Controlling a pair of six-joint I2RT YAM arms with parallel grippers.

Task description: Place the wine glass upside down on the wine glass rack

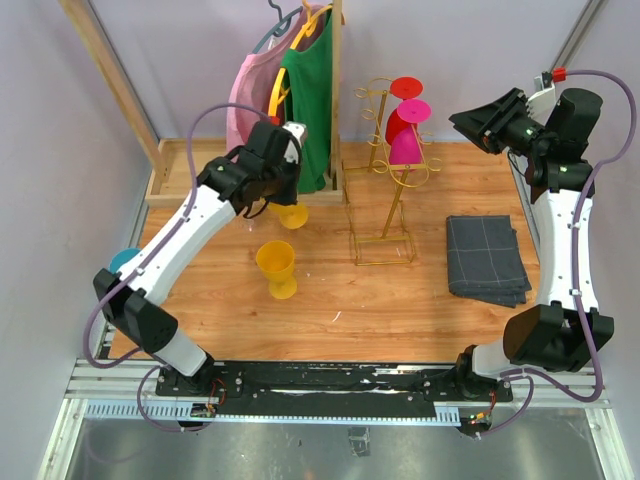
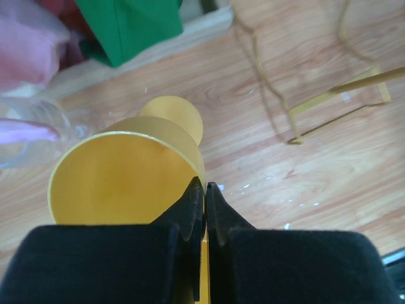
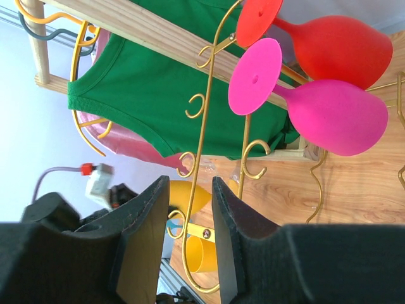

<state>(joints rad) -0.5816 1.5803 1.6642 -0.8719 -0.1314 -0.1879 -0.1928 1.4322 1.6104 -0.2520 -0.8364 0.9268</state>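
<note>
The yellow wine glass (image 2: 120,177) sits in the far-left part of the desk (image 1: 330,300), just in front of the wooden clothes rack (image 1: 338,90) and left of the gold wine glass rack (image 1: 393,208), apart from it. In the left wrist view its open mouth faces the camera and its round foot (image 2: 174,114) lies beyond, so its long axis runs away from the jaws, down towards the desk. From above, the left wrist covers most of it and only a yellow disc shows; whether it touches the desk cannot be told. The left gripper (image 2: 204,193) has its jaws pinched nearly together on the rim wall of this glass.

The right gripper (image 3: 190,187) hangs over the far-right corner, jaws a narrow gap apart and holding nothing. A red glass (image 1: 405,88) and a pink glass (image 1: 408,140) hang bowl-down on the rack. A second yellow wine glass (image 1: 277,268) stands upright nearer the front edge. A clear object (image 2: 38,130) in the left wrist view is too blurred to name
</note>
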